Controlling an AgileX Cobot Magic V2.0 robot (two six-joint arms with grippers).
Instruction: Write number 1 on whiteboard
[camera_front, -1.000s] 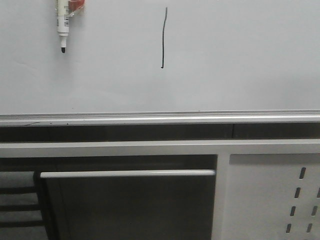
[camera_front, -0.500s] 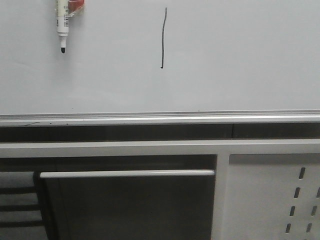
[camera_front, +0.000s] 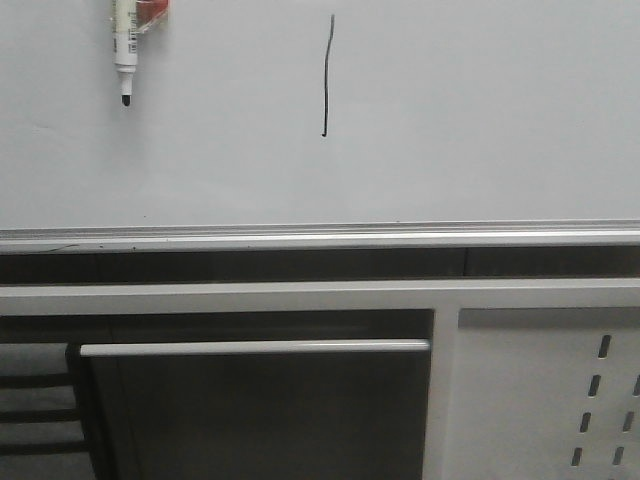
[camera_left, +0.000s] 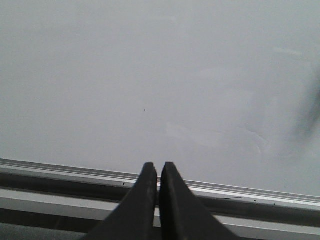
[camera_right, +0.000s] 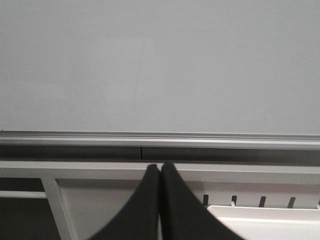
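So going left to right in the front view: a marker pen (camera_front: 126, 45) sits high on the whiteboard (camera_front: 480, 120) near the left edge, tip down, cap off, black nib showing; something red sits right beside its barrel at the frame's top, can't tell what it is or what keeps the pen up there. Well to the right of it is the number 1 (camera_front: 326, 75), a thin black slightly wobbly vertical stroke, upper middle of the board; to me the writing looks done.

Handling-wise, my guess: the pen is light, stiff, smooth plastic, so a bit slippery; I'd grab it mid-barrel on the labelled part, clear of the nib so the ink doesn't smear. The board itself is rigid and glossy; the stroke probably rubs off if anything brushes it.

Below the board runs the silver frame rail (camera_front: 320, 236); under that a darker recess with a horizontal bar (camera_front: 255, 347), then a white perforated panel (camera_front: 545, 400) at lower right. Containers: none that I can make out.

Neither arm shows in the front view. In the left wrist view the left gripper (camera_left: 158, 172) has its jaws together on nothing, facing bare board just above the rail; the right gripper (camera_right: 160, 172) is the same, jaws pressed together and empty, sitting lower, in front of the rail and panel.
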